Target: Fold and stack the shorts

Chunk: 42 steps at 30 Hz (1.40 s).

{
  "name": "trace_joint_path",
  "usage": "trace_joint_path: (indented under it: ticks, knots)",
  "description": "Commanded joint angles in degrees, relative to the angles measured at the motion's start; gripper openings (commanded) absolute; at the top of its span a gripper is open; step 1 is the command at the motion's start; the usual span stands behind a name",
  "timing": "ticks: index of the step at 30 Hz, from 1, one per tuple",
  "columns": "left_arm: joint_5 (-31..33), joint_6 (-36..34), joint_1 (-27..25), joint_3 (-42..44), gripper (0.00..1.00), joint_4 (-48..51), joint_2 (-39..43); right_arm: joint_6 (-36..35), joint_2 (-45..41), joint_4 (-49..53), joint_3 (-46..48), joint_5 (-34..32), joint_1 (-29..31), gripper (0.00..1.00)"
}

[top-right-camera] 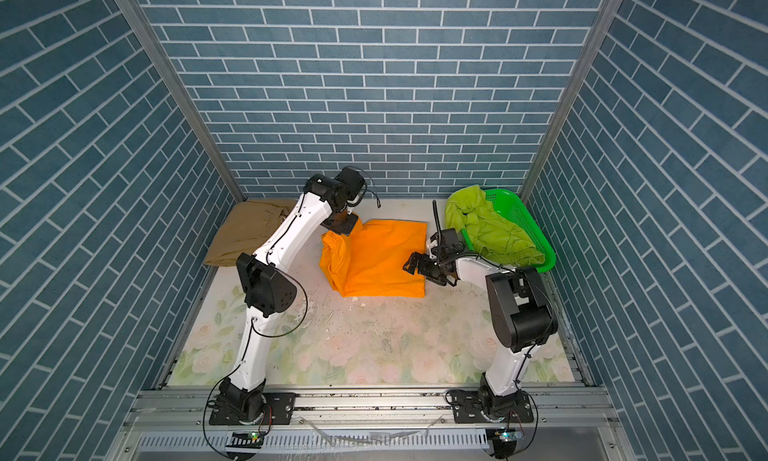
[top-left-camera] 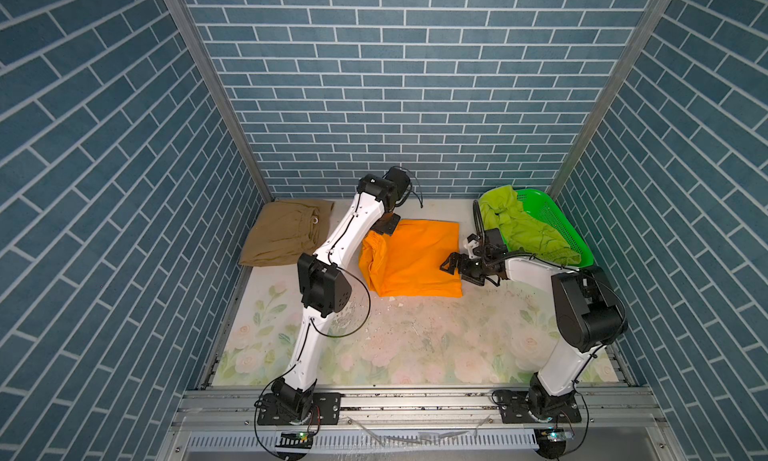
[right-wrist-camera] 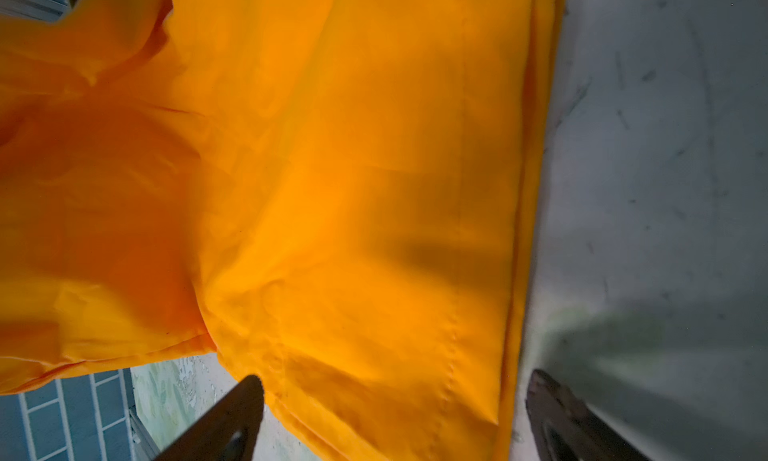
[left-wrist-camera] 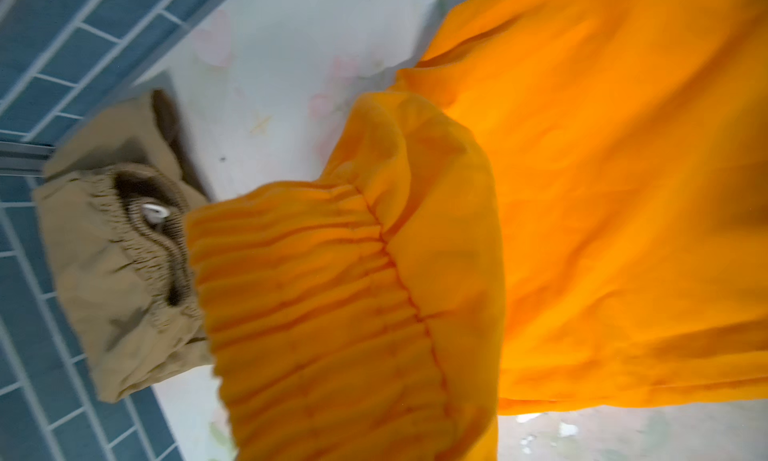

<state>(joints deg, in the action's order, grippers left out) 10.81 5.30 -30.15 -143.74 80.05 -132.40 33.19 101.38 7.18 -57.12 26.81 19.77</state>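
Left tool (top-left-camera: 381,229) grips orange shorts (top-left-camera: 415,259) at waistband; right tool (top-left-camera: 450,267) released. Three pairs: tan shorts (top-left-camera: 282,234) folded, green shorts (top-left-camera: 523,226) crumpled in basket (top-left-camera: 555,216).

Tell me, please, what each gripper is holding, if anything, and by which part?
The left gripper holds the orange shorts by the waistband's far end; the right gripper is open, holding nothing.

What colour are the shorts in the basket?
The shorts are lime green, lighter than the green basket; clearest in a top view.
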Motion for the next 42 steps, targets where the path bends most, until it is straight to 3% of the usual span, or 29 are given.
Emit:
trace_joint_path:
  ticks: [1,4,9,13,15,18,19,20,21,22,25,28,32,37,42]
  knots:
    - [-10.2,6.4,-0.9,-0.7,0.03,-5.1,-1.1,2.0,-1.7,-3.5,2.3,2.6,0.2,0.99]
    - [-15.8,9.7,-1.2,-0.6,0.03,-9.2,-2.3,3.0,-3.3,-5.8,4.3,4.1,0.1,0.99]
    - [-19.4,13.9,-1.5,1.0,0.05,-15.3,-3.7,3.7,-6.2,-7.4,6.8,5.4,-0.3,0.99]
    - [-25.4,18.5,-1.7,7.7,0.08,-25.4,-3.3,3.6,-7.2,-8.1,7.6,6.1,-0.6,0.99]
    - [-28.4,21.0,-1.9,10.8,0.14,-30.9,-3.3,3.6,-7.2,-8.2,7.9,6.2,-0.7,0.99]
    - [-32.4,23.7,-2.8,15.0,0.29,-38.2,-3.3,3.5,-7.8,-8.2,8.3,6.5,-1.2,0.99]
    - [-34.6,25.2,-3.1,16.5,0.40,-41.7,-3.2,3.5,-8.2,-8.1,8.6,6.6,-1.5,0.99]
    - [-36.3,26.7,-3.1,18.3,0.59,-45.0,-2.7,3.5,-8.7,-8.1,8.9,6.7,-1.8,0.99]
    - [-37.6,28.0,-3.0,20.2,0.96,-48.8,-1.6,3.5,-9.4,-8.1,9.3,6.8,-2.2,0.99]
    - [-38.2,28.6,-3.0,22.0,0.99,-52.5,0.2,3.5,-10.1,-7.9,9.6,6.9,-2.6,0.99]
    - [-36.9,27.9,-2.6,23.8,0.99,-57.7,6.3,1.4,-13.2,-4.8,9.5,4.8,-3.1,0.99]
    - [-31.4,22.8,-2.2,26.7,1.00,-57.7,14.6,-1.7,-15.7,-1.0,8.0,0.8,-3.0,0.99]
    - [-21.8,17.8,-1.0,39.4,1.00,-62.3,26.1,-4.4,-12.5,3.9,2.1,-3.3,-1.9,0.99]
    - [-29.7,26.9,5.5,59.8,1.00,-75.7,33.9,-6.0,-3.7,7.8,-7.0,-8.7,3.1,0.99]
    - [-30.6,30.2,6.7,71.9,1.00,-80.9,37.5,-7.9,4.6,15.0,-16.1,-17.5,8.1,0.99]
